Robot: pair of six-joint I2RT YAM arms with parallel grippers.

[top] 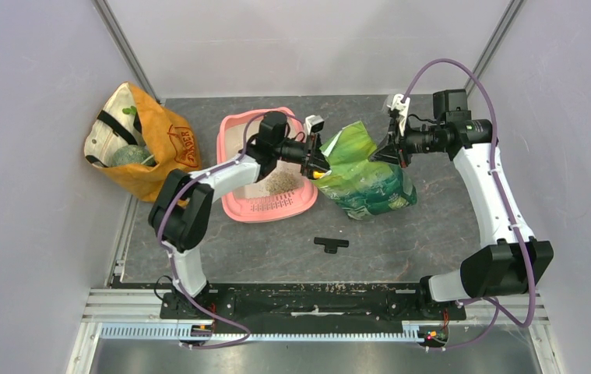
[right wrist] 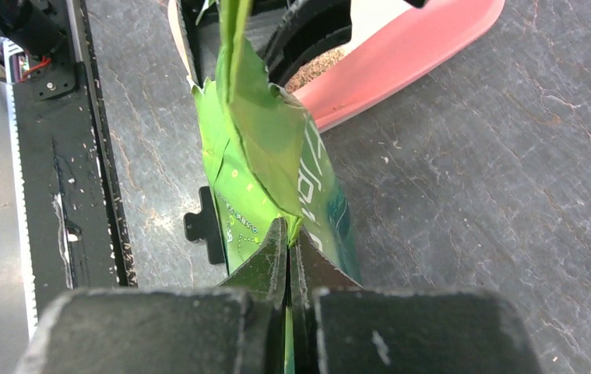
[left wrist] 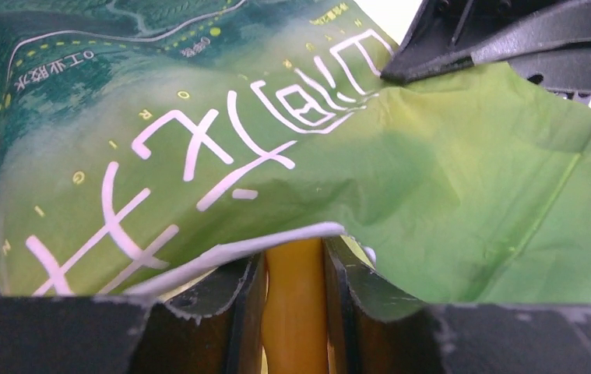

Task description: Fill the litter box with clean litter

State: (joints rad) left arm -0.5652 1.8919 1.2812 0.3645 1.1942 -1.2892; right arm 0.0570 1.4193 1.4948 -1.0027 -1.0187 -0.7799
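Grey table [top: 401, 241], box [top: 233, 132] with litter [top: 279, 183] near its far edge; my left pincer [top: 318, 166] clamps the scoop [left wrist: 296, 312], my right pincer [top: 388, 150] pinches the bag [top: 370, 183].

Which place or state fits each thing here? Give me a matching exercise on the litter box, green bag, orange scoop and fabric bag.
Things:
1 litter box
2 green bag
3 orange scoop
4 fabric bag

Places or states:
A clamped in the left tool
B standing at the far left
C holds litter
D pinched by the right tool

Pairs: 1-C, 2-D, 3-A, 4-B
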